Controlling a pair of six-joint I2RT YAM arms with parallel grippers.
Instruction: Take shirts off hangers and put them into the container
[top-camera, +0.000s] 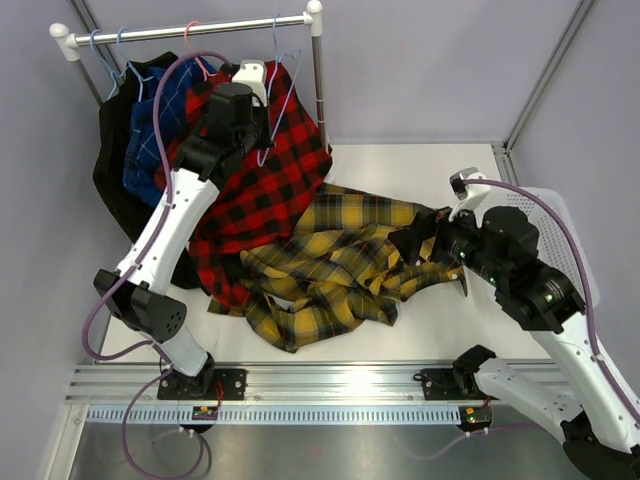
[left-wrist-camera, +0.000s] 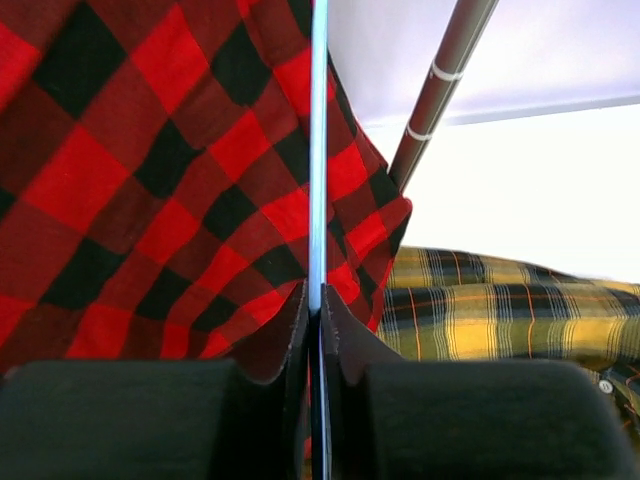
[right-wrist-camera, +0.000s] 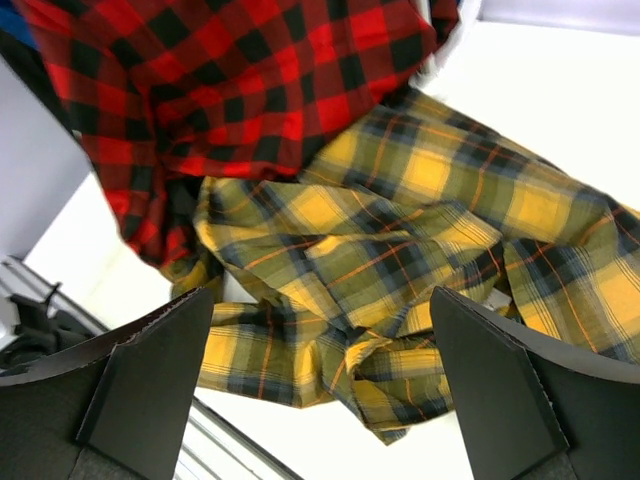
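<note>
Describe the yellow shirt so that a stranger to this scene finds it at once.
Start at the silver rail, back left, then look down to the white table. The yellow-and-black plaid shirt lies crumpled at its middle. It alone is yellow and lies down; the red shirt, blue shirt and black shirt hang at the rail.

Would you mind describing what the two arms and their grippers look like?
Both the left arm and right arm have white links, black joint housings and a purple cable looping alongside. The right shows small green lights. Each gripper's fingers are black, flat, wedge-shaped.
</note>
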